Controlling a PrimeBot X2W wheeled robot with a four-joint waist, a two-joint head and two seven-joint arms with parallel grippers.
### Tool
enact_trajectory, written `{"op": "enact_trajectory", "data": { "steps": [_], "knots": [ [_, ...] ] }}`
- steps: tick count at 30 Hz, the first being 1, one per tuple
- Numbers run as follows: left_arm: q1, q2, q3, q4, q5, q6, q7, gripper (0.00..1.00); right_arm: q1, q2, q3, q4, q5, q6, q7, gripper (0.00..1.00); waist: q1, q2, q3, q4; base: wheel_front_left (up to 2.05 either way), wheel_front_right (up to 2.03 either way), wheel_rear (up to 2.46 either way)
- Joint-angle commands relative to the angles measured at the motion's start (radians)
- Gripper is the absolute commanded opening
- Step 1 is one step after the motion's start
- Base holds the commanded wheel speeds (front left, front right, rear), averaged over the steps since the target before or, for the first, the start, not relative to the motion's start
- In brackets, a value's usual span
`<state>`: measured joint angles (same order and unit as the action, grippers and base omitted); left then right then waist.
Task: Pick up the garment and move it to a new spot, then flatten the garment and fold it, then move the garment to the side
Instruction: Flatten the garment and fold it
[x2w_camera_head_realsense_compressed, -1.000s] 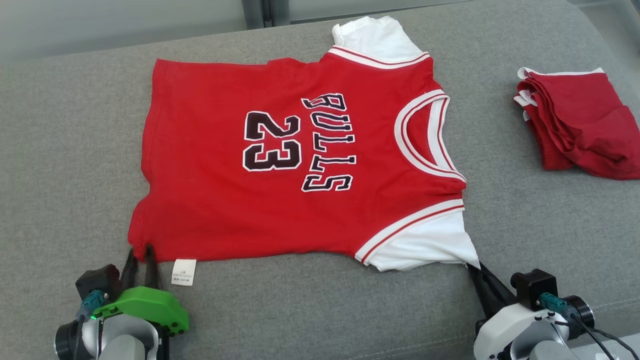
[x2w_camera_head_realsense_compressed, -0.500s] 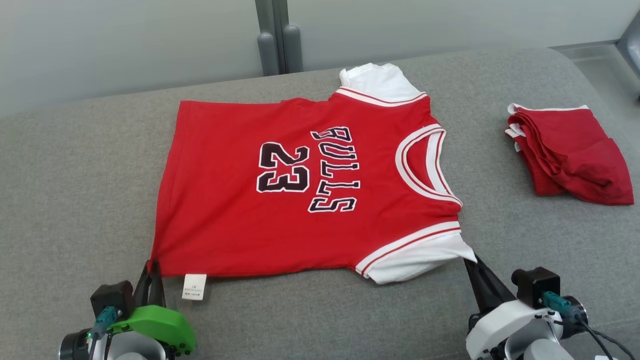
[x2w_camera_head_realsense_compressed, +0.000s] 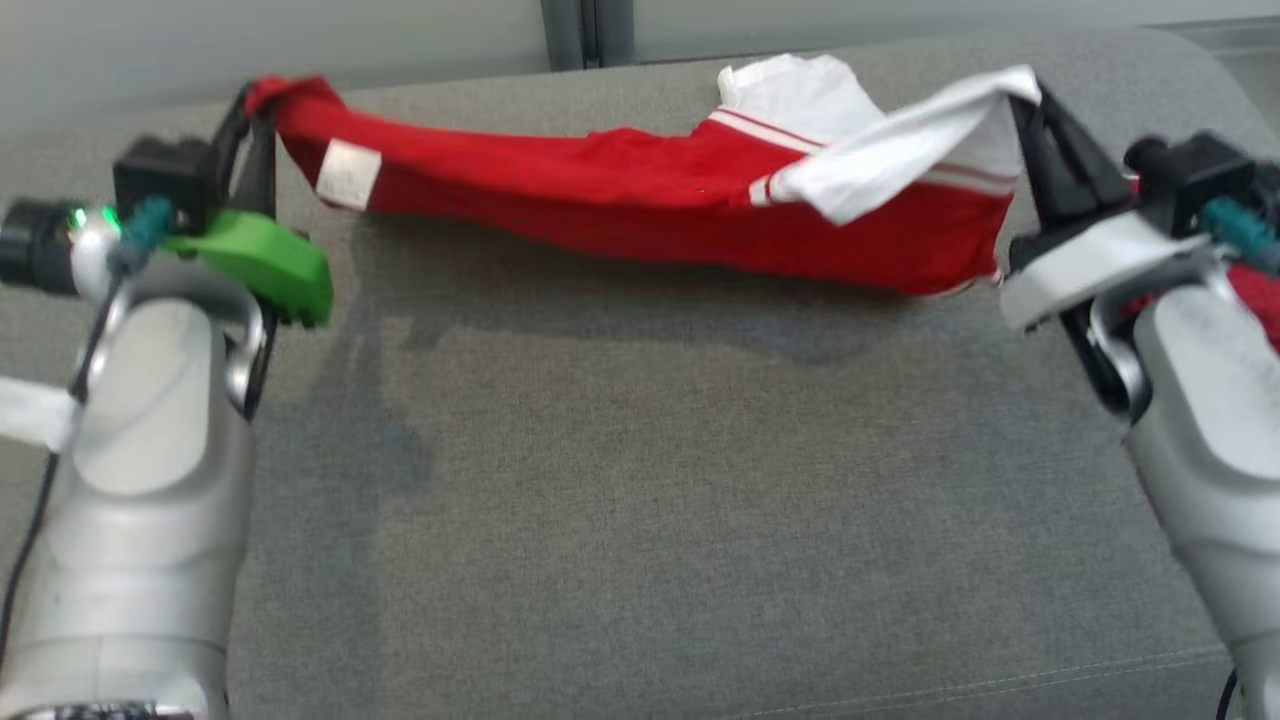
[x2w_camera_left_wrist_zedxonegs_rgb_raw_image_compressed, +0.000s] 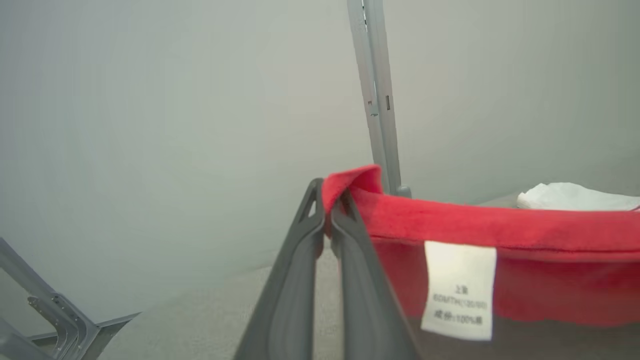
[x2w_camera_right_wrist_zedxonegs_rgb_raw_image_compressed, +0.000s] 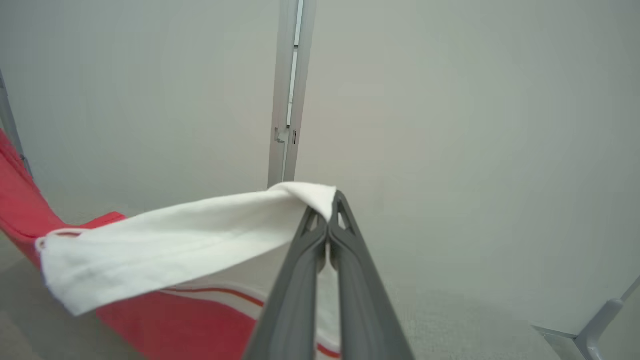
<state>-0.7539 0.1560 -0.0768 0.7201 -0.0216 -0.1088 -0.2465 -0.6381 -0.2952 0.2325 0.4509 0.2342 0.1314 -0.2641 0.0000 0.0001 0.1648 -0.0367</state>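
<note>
Your left hand (x2w_camera_head_realsense_compressed: 255, 105) is clenched on the red hem corner of the jersey (x2w_camera_head_realsense_compressed: 620, 200), right beside its white care label (x2w_camera_head_realsense_compressed: 348, 172). The left wrist view shows both dark fingers (x2w_camera_left_wrist_zedxonegs_rgb_raw_image_compressed: 300, 280) pressed together with a fold of red cloth pinched at the tips. Your right hand (x2w_camera_head_realsense_compressed: 1025, 100) is likewise clenched, holding the tip of the white sleeve (x2w_camera_head_realsense_compressed: 900, 150), which trails off its fingertips like a flag in the right wrist view.

A second ago the jersey lay flat and face up on the grey cushion (x2w_camera_head_realsense_compressed: 640, 480), its number and lettering showing. Your left hand stood open at the hem while your right already pinched the sleeve. Now the left has closed, and both hands have raised the near edge and carried it toward the far side. The jersey hangs between them as a sagging red band, its print hidden. Its lower edge looks to be at or close above the cushion, and the other white sleeve (x2w_camera_head_realsense_compressed: 790, 90) pokes up behind it. The head camera has also shifted, so the framing differs.

This looks like the start of the fold, with flattening done. Keep both hands level, or the near edge will land askew on the far one.
</note>
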Motion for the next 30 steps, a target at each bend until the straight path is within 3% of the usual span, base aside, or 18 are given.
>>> {"op": "enact_trajectory", "data": {
  "steps": [1, 9, 12, 17, 24, 30],
  "knots": [
    [-0.099, 0.021, -0.009, 0.023, 0.016, -0.003, 0.011, 0.00, -0.103, -0.022, 0.017, 0.023, -0.011, -0.002, 0.000, 0.00, 0.0000, -0.0001, 0.180, 0.032, 0.00, 0.00, 0.00],
    [-0.539, 0.056, -0.100, 0.135, 0.110, -0.001, 0.034, 0.00, -0.605, -0.073, 0.021, 0.198, -0.111, -0.002, 0.001, 0.00, 0.0000, -0.0001, 0.415, 0.062, 0.00, 0.00, 0.00],
    [-0.671, 0.068, -0.120, 0.170, 0.140, 0.014, 0.021, 0.00, -0.762, -0.086, -0.002, 0.264, -0.170, -0.002, 0.002, 0.00, 0.0000, -0.0001, 0.462, 0.076, 0.00, 0.00, 0.00],
    [-0.853, 0.066, -0.146, 0.213, 0.145, 0.003, -0.003, 0.00, -0.969, -0.093, -0.099, 0.330, -0.276, -0.002, 0.000, 0.00, 0.0000, -0.0001, 0.492, 0.105, 0.00, 0.00, 0.00],
    [-1.007, 0.075, -0.156, 0.159, 0.140, 0.036, -0.019, 0.00, -1.104, -0.076, -0.217, 0.273, -0.408, -0.002, -0.001, 0.00, 0.0000, -0.0001, 0.476, 0.120, 0.00, 0.00, 0.00],
    [-0.909, 0.093, -0.147, 0.080, 0.084, 0.026, -0.017, 0.00, -1.044, -0.061, -0.231, 0.210, -0.419, -0.002, -0.001, 0.00, 0.0000, -0.0001, 0.479, 0.109, 0.00, 0.00, 0.00]
  ]
}}
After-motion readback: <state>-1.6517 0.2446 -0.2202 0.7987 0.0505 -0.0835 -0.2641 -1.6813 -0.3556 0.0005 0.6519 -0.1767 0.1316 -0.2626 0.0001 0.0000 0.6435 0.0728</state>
